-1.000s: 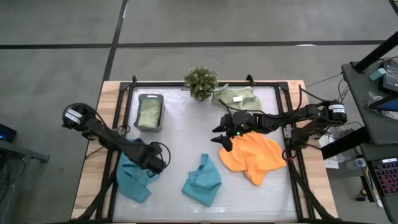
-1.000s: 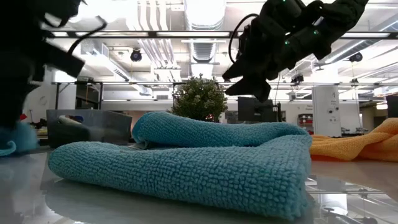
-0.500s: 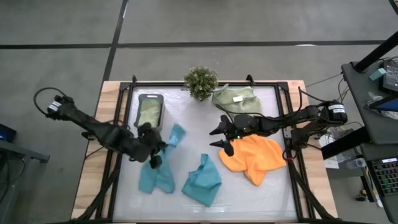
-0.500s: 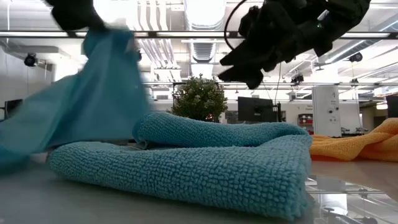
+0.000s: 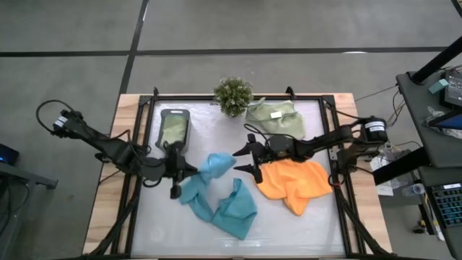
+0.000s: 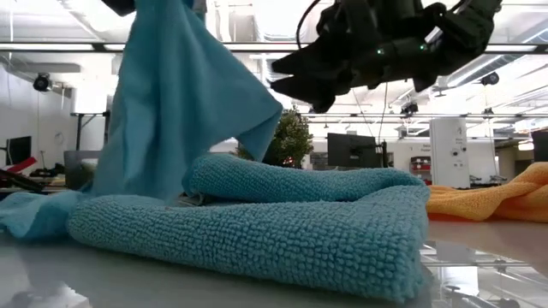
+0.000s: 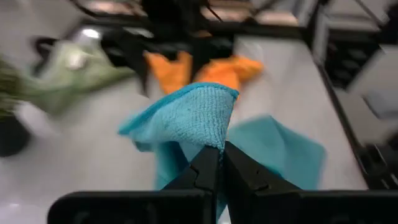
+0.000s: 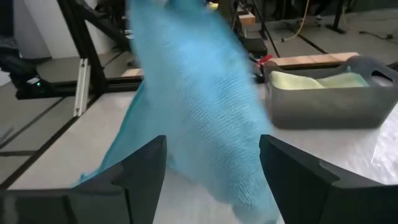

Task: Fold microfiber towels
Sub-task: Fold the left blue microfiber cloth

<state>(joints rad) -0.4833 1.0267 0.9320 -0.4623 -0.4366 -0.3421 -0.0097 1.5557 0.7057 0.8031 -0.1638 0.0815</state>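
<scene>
My left gripper [image 5: 189, 172] is shut on a teal-blue towel [image 5: 208, 177] left of the table's middle. The towel also shows in the low view [image 6: 180, 103]. My right gripper [image 5: 242, 162] is open, just right of that towel's raised part. In the right wrist view the towel [image 8: 199, 106] hangs ahead of its spread fingers; whether they touch it, I cannot tell. A second teal-blue towel [image 5: 237, 211] lies bunched near the front. An orange towel [image 5: 292, 182] lies under the right arm. A sage-green towel with a white tag [image 5: 274, 115] lies at the back. My left gripper pinches the teal-blue towel between its two shut fingers, at a fold [image 7: 216, 143] just below a raised corner [image 7: 214, 96]. The fingers come slanting down from the table's left. The held part is lifted, and the towel's lower end [image 5: 196, 206] trails on the table.
A dark grey tray [image 5: 174, 113] with a folded sage-green cloth stands at the back left. A small bushy plant [image 5: 232, 95] stands at the back middle. Black frame rails run along the table's left and right sides.
My left gripper has gone up and toward the table's right, drawing the teal-blue towel out of the near left corner. The towel's held part is now raised near the middle; its lower end has slid along behind. My right gripper has moved left toward it.
</scene>
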